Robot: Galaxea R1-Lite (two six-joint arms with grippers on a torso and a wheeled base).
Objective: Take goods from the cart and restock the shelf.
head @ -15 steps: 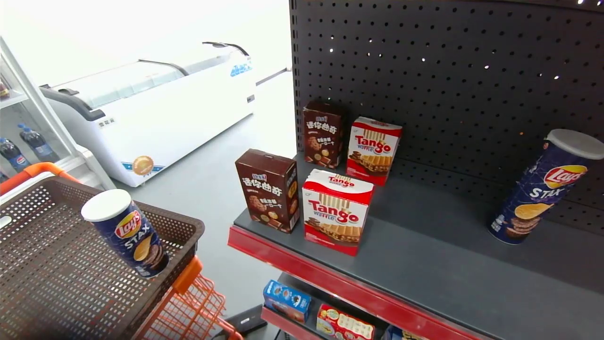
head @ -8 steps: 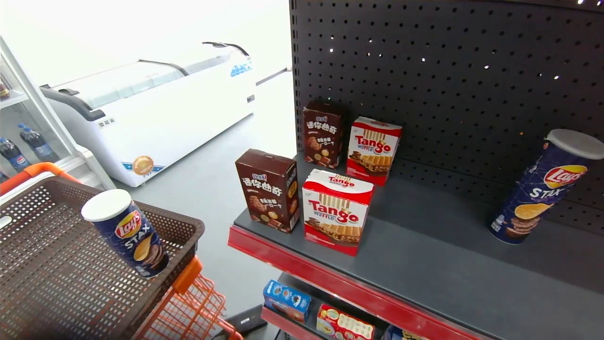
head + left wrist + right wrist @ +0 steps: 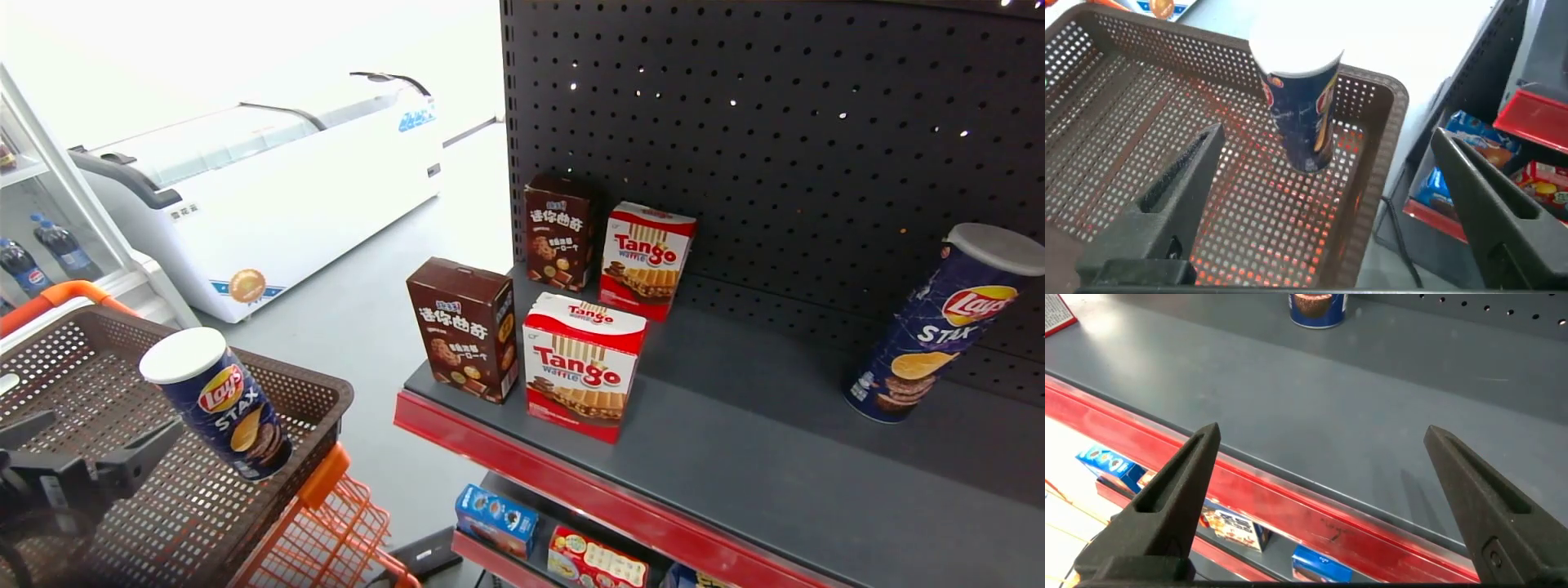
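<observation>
A dark blue chip can (image 3: 219, 403) with a white lid stands upright in the brown cart basket (image 3: 326, 394), near its right wall. My left gripper (image 3: 90, 456) hovers open over the basket just left of the can, with nothing between its fingers. The left wrist view has the can (image 3: 1300, 102) ahead of the open fingers (image 3: 1180, 184), above the basket's mesh floor (image 3: 1143, 106). A second chip can (image 3: 939, 327) stands on the dark shelf (image 3: 735, 441) at the right. My right gripper (image 3: 1327, 498) is open above the shelf (image 3: 1315, 408) front, with that can's base (image 3: 1318, 309) beyond it.
Two brown cookie boxes (image 3: 468, 328) and two red-and-white wafer boxes (image 3: 581, 366) stand on the shelf's left part. The shelf has a red front edge (image 3: 522, 461) and a pegboard back (image 3: 775, 122). Snack packs (image 3: 496, 516) lie on the lower shelf. A white freezer (image 3: 269, 188) stands behind the cart.
My left gripper has come into the head view at the lower left, over the basket beside the can. The can, boxes and shelf have not moved.
</observation>
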